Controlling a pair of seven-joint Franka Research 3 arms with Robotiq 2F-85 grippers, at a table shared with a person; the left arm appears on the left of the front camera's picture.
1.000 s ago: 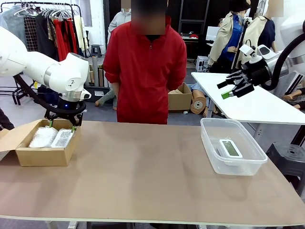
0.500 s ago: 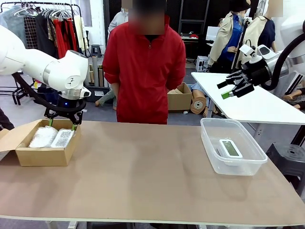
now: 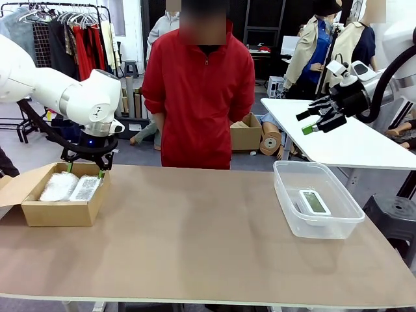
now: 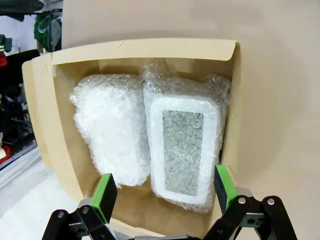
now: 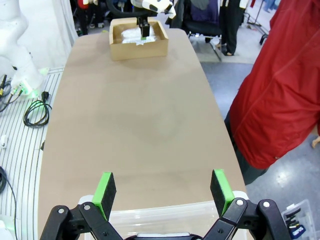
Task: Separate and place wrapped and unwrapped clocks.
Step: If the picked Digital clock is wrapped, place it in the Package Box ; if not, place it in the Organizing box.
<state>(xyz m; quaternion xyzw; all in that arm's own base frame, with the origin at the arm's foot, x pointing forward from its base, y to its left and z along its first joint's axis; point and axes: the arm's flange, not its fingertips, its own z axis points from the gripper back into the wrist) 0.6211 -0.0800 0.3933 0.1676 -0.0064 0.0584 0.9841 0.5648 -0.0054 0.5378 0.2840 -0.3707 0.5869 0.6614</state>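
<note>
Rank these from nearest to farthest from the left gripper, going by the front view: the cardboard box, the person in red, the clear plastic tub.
1. Cardboard box, directly under the left gripper, at the table's left end.
2. Person in red, standing behind the table's far edge, near the middle.
3. Clear plastic tub, at the table's right end, holding the bare clock.

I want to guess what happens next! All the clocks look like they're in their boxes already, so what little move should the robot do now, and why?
Probably lift the left gripper up and away. Both wrapped clocks lie in the cardboard box, the bare clock lies in the clear bin, and its jaws are open and empty, so nothing looks left to sort.
</note>
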